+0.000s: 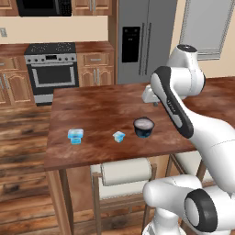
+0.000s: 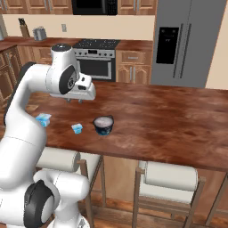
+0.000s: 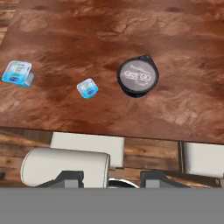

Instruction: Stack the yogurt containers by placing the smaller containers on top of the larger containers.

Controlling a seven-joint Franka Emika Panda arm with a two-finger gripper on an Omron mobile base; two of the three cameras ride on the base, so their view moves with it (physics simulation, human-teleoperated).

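Gripper poised high over the counter, nothing stacked yet.

The gripper (image 3: 109, 177) hangs well above the wooden counter (image 1: 101, 110) looking down on all three containers, its dark tips standing apart with nothing between them, so it holds nothing. The round dark tub (image 1: 143, 127) sits near the counter's front edge; the smallest light-blue cup (image 1: 119, 136) rests just to its left, apart from it, and the slightly bigger cup (image 1: 75, 135) lies further left (also near the edge). Each stands alone on the wood. This raised pose probably serves to survey the layout before descending, though which cup it favours is hard to tell from here.
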